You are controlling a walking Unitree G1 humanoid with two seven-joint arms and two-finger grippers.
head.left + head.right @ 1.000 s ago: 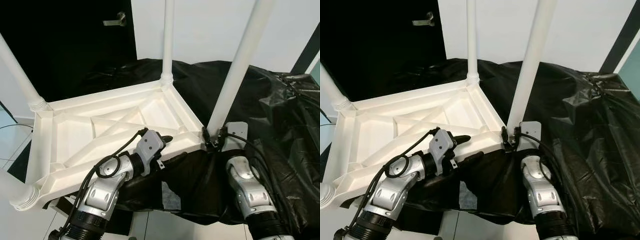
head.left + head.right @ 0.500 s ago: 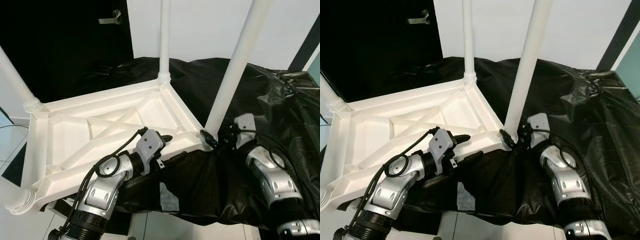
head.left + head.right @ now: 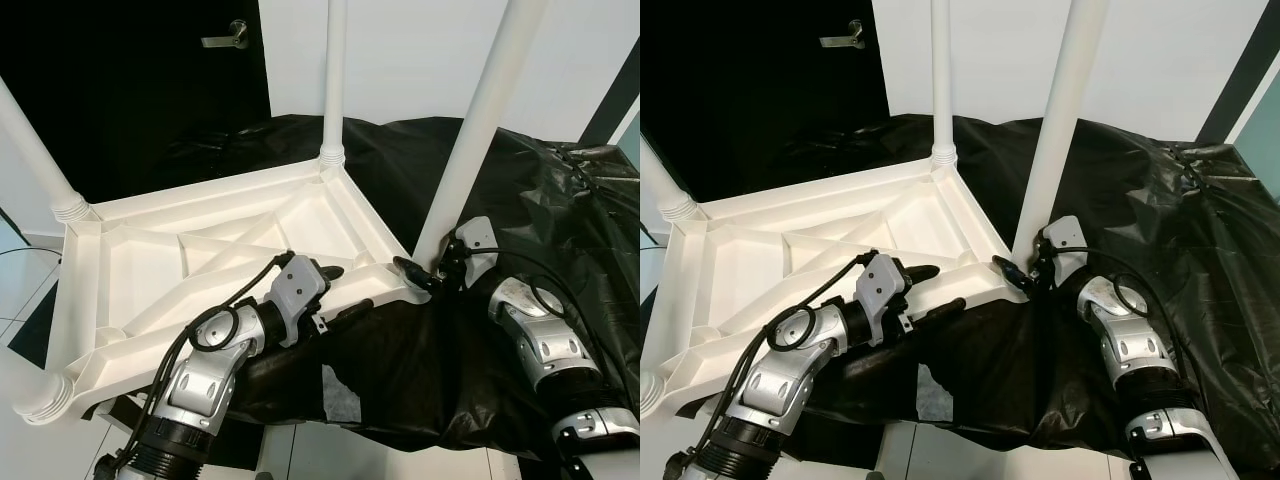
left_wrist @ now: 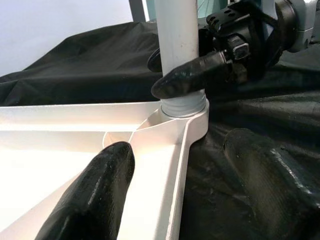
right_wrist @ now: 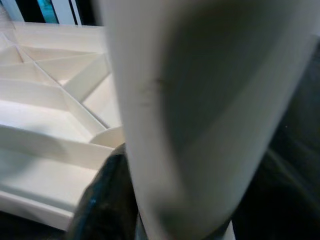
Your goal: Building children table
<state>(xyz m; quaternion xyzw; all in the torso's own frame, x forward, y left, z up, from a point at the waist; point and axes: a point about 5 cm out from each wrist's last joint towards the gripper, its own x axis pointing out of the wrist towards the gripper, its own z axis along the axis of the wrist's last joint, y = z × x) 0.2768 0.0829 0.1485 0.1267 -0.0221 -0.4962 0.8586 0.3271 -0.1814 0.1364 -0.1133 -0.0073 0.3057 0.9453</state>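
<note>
A white plastic children's table point(image 3: 85, 290) lies upside down on a black sheet point(image 3: 560, 200), its legs pointing up. My left gripper point(image 3: 338, 290) is open and straddles the table's near rim point(image 4: 175, 170), one finger point(image 4: 95, 195) inside the frame and the other outside on the sheet. My right gripper point(image 3: 425, 270) comes in from the right at the foot of the near right leg point(image 3: 480, 130). It is shut on that leg just above its socket. One fingertip point(image 4: 192, 75) crosses the front of the leg point(image 5: 190, 100).
A far leg point(image 3: 335, 80) and a left leg point(image 3: 35, 150) stand upright, and a near-left leg socket point(image 3: 40, 400) hangs past the sheet's edge. A dark door with a handle point(image 3: 225, 38) is behind. Crumpled sheet covers the right side; tiled floor lies below.
My right arm has swung out to the right, and its gripper has turned to take the leg's foot from the side. The left gripper has stayed on the rim.
</note>
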